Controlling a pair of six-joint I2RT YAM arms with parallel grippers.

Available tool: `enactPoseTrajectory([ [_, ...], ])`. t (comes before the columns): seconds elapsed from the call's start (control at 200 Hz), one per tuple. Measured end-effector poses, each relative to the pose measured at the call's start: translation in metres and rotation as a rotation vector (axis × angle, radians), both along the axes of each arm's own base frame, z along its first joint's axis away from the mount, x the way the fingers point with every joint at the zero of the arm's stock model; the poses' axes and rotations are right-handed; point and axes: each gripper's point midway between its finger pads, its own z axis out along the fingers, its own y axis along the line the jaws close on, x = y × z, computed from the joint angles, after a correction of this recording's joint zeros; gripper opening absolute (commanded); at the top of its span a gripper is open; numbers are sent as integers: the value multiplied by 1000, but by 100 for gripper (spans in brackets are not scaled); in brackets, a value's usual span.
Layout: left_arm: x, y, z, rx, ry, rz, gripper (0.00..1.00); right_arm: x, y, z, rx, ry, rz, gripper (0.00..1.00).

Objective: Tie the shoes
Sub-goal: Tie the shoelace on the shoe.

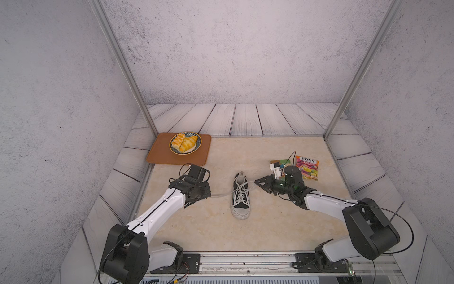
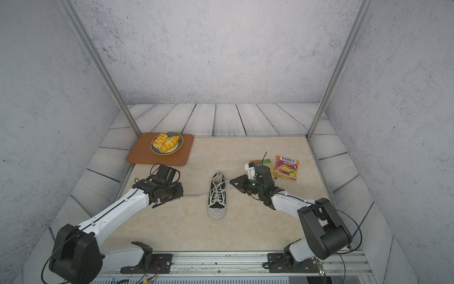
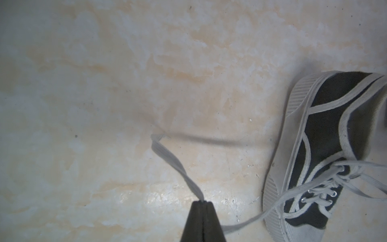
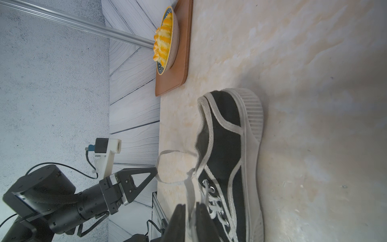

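While your left claw (image 3: 202, 202) pinches one lace (image 3: 169, 159) of the sneaker (image 3: 326, 130), your right claw (image 4: 191, 207) stands slightly parted around another lace (image 4: 189, 188).

Shoe: black canvas low-top sneaker (image 1: 240, 194), matt woven cloth; its white sole (image 4: 252, 111) is dull ribbed rubber.
Laces: flat white laces (image 3: 173, 161), woven cloth, matt.
Eyelets: round eyelets (image 3: 333, 193), shiny metal.
Desk: beige marble-patterned desk (image 1: 270, 221), smooth, with a faint sheen on my left wrist feed.
Fingers: left gripper (image 3: 203, 201), matt black plastic fingers (image 3: 194, 222).
Mat: brown rectangular mat (image 1: 157, 157), smooth, leather-like, matt.
Plate: round blue-rimmed plate (image 1: 199, 141), glazed and glossy.
Packet: colourful sweets packet (image 1: 307, 168), glossy plastic film.
Posts: slanted grey posts (image 1: 123, 66), brushed metal.
Walls: grey walls (image 1: 233, 49), rough, speckled, matt.
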Motion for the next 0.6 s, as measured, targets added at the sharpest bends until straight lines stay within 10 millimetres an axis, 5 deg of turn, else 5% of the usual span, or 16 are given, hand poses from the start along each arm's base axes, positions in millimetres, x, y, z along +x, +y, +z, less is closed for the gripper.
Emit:
enactPoseTrajectory([
  [0.6,0,-2,1,-11,-2,-5,0,6,-13,-4,-8,20,-53,15],
])
